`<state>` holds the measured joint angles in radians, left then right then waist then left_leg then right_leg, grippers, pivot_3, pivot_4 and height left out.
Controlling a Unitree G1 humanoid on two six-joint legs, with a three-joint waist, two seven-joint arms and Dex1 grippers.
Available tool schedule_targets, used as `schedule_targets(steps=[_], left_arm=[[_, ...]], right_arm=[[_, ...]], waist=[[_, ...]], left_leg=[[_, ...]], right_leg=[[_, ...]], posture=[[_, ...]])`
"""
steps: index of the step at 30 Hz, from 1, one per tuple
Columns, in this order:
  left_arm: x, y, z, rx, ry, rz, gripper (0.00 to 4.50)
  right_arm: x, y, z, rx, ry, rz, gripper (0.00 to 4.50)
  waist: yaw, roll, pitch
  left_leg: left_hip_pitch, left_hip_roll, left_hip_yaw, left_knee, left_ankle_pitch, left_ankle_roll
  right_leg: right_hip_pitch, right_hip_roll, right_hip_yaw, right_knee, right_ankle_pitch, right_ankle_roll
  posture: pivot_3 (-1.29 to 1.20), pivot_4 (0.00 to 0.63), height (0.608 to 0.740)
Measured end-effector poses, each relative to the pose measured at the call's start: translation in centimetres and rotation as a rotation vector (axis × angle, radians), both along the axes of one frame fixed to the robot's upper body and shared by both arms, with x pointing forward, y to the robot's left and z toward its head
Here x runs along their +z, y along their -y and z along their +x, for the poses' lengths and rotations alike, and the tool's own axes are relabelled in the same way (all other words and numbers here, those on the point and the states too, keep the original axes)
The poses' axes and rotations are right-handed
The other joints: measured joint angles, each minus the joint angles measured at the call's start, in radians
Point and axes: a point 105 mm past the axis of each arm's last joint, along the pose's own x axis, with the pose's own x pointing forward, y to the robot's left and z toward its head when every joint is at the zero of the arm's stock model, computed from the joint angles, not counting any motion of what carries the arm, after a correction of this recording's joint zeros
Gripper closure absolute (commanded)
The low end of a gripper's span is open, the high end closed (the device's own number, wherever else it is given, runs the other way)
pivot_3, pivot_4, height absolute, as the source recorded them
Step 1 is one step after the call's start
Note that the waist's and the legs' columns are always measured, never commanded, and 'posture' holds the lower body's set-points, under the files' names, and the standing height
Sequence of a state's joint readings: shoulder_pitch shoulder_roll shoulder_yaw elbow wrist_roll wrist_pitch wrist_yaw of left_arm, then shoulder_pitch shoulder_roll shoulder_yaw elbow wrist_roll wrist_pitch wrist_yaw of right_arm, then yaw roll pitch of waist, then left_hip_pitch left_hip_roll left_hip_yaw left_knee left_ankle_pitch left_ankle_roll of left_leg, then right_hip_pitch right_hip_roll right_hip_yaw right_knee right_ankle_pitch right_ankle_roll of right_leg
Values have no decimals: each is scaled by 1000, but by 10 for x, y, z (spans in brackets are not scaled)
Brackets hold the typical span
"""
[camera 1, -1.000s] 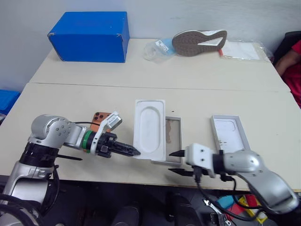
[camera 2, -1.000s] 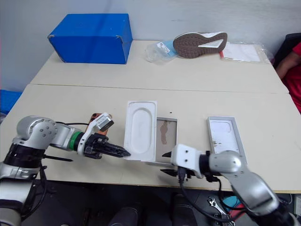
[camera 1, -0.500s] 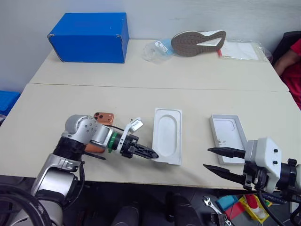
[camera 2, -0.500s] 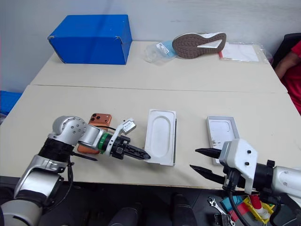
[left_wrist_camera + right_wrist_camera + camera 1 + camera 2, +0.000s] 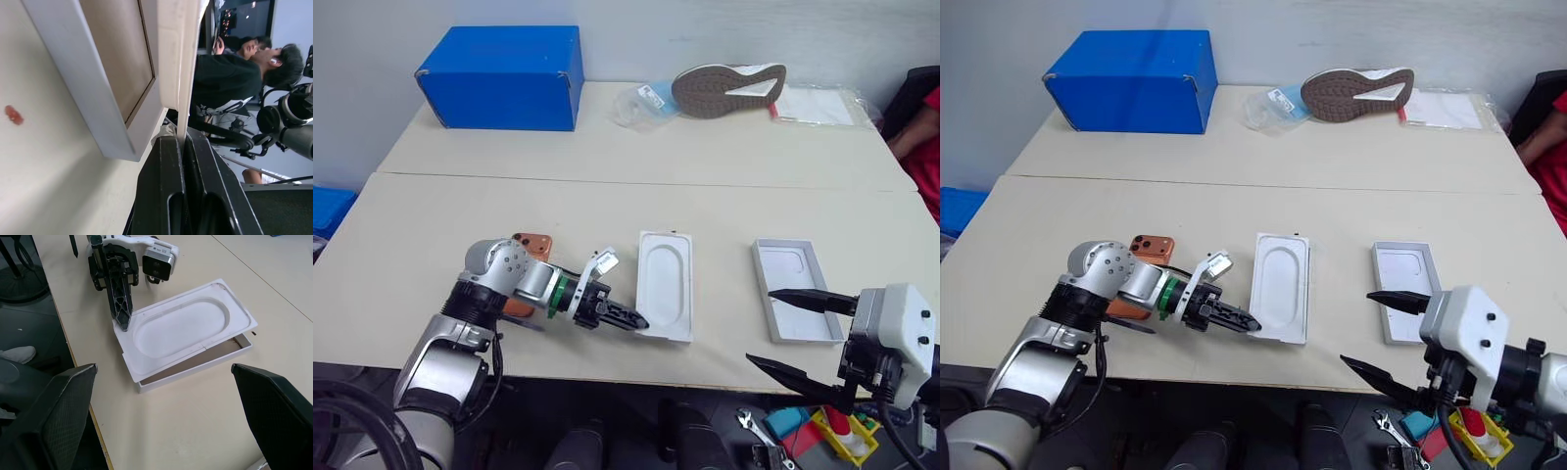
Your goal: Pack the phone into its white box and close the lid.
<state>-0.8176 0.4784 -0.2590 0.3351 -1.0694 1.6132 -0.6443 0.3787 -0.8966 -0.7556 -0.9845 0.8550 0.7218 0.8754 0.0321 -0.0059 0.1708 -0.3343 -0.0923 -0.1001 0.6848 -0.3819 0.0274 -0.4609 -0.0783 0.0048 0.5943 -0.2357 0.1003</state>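
Observation:
My left gripper [image 5: 628,319] is shut on the near left corner of a white insert with an oval recess [image 5: 664,284]. The insert lies on top of the white box [image 5: 195,368] and hides most of it. The left wrist view shows the insert's edge [image 5: 179,54] pinched between the fingers, with the box's tan floor [image 5: 117,58] beneath. The orange phone [image 5: 530,245] lies behind my left forearm, partly hidden. To the right the lid [image 5: 793,299] lies inside-up. My right gripper [image 5: 759,326] hangs wide open at the table's front edge, just in front of the lid and holding nothing.
A blue box [image 5: 499,76], a shoe [image 5: 729,88] and plastic-wrapped sheets [image 5: 818,106] sit on the far table. A person's red sleeve [image 5: 928,132] shows at the right edge. Bare tabletop lies between the insert and the lid.
My left gripper has slid the insert to the right until it covers the white box. My right gripper has drawn back to the right, away from the box, and opened wide.

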Motion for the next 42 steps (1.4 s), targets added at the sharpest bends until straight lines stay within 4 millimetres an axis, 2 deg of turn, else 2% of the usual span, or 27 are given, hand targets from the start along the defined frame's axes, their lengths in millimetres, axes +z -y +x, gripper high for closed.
schedule_targets(steps=[7,10,17,21,26,30,32,35,41,42], left_arm=[[-5,0,2,4,-20,31,4500],[-2,2,4,3,-12,29,3869],[2,5,3,-5,-21,-15,1838],[11,-3,4,1,9,-28,672],[19,-16,5,6,68,-15,672],[35,-30,2,-51,268,-7,672],[42,-32,1,-85,343,-30,672],[50,-30,-3,-115,367,-96,672],[44,-60,-4,-169,638,-116,2520],[44,-62,-4,-186,686,-128,2853]], right_arm=[[-1,-1,0,-10,4,-1,16],[0,-1,0,-11,15,1,0],[0,-2,1,-13,19,5,0],[-2,-4,1,-2,9,7,0],[-1,-4,2,5,14,11,0],[2,-4,5,20,28,5,0],[2,-5,8,29,22,6,0],[1,-7,13,45,18,7,0],[-8,-17,35,89,-1,-21,0],[-8,-19,39,98,0,-22,185]], waist=[[0,0,0],[0,0,0],[0,0,0],[-4,0,0],[-4,0,0],[-6,0,0],[-5,0,0],[-1,0,0],[-12,0,0],[-9,0,0]], left_leg=[[0,0,0,0,0,0],[0,0,0,0,0,0],[0,0,0,1,0,0],[1,0,0,1,0,0],[0,0,0,1,0,-1],[0,0,0,1,0,-1],[0,0,1,1,0,-1],[0,0,0,2,1,0],[0,1,2,1,1,0],[0,1,2,2,1,0]], right_leg=[[0,0,0,0,0,0],[0,0,0,0,0,0],[0,0,0,1,0,0],[0,0,0,2,0,0],[0,0,0,2,0,0],[0,0,0,2,0,0],[0,0,0,1,0,0],[0,0,0,1,0,0],[-1,0,1,1,0,0],[-1,0,0,1,0,-1]], posture=[[0,150,740],[0,150,740],[0,150,740],[0,150,740],[0,150,740],[0,150,740],[0,150,740],[0,150,740],[0,150,740],[0,150,740]])
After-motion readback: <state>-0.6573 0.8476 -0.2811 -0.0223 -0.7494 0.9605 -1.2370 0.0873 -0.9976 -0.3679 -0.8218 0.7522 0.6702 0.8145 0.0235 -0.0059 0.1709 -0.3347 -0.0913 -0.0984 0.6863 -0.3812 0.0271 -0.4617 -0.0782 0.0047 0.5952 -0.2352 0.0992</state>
